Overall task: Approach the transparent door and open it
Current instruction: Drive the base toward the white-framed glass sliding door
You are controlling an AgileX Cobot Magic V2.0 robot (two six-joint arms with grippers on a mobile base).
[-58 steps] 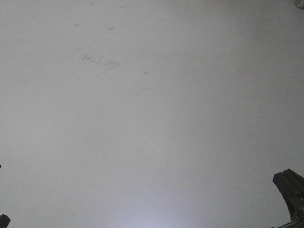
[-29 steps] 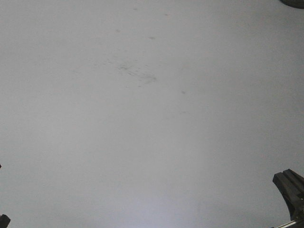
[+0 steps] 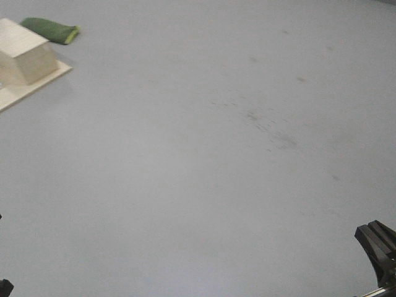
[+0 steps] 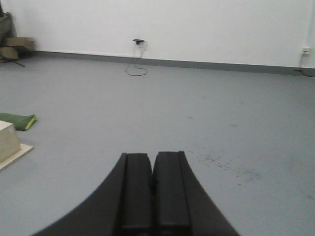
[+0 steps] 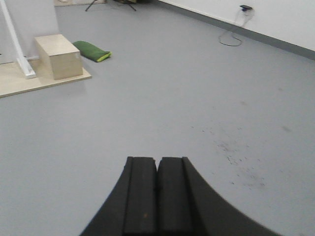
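Note:
The transparent door is partly in view at the upper left of the right wrist view. My left gripper (image 4: 152, 156) is shut with nothing between its black pads, and it hangs over bare grey floor. In the right wrist view my right gripper (image 5: 157, 160) is shut too and holds nothing. The front view looks down on the floor, with only a dark corner of the right arm (image 3: 377, 247) at the lower right edge and a sliver of the left arm (image 3: 5, 286) at the lower left.
A pale wooden box (image 3: 25, 59) stands on a flat wooden platform (image 5: 29, 81) at the left, with a green roll (image 3: 51, 30) beside it. A white upright bar (image 5: 13, 42) rises from the platform. Far ahead is a white wall (image 4: 197, 24) with a cable (image 4: 137, 69).
The floor specks have slid right and down across the front view. The wooden box, platform and green roll have come into view at the upper left. Both arms keep their places.

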